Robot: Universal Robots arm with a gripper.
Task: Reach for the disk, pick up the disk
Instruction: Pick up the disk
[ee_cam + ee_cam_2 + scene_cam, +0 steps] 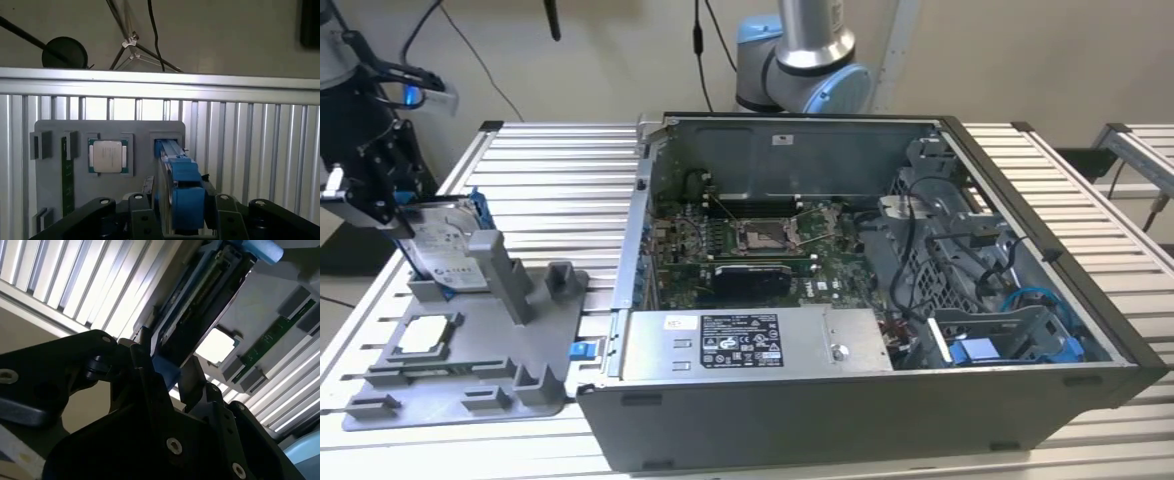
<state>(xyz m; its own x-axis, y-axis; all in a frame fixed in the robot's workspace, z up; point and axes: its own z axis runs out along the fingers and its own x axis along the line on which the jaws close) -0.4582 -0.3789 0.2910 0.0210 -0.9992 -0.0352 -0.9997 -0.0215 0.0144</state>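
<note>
Robotics lab or test cell, not a home or office. The bench is a slatted aluminium table (560,170), with a second table (1147,150) like it at the exterior view's right edge. A robot arm (801,60) rises behind. On the bench sits a desktop computer case (854,420), side off, motherboard (761,240) bare. Beside it, a grey fixture (467,370) has slots holding loose parts: a processor chip (427,335), and the disk (443,240) standing on edge. The wall (614,50) is plain, with black cables (154,30) hanging. In the first wrist view a dark round object (65,52) sits on thin rods, perhaps a stand.
</note>
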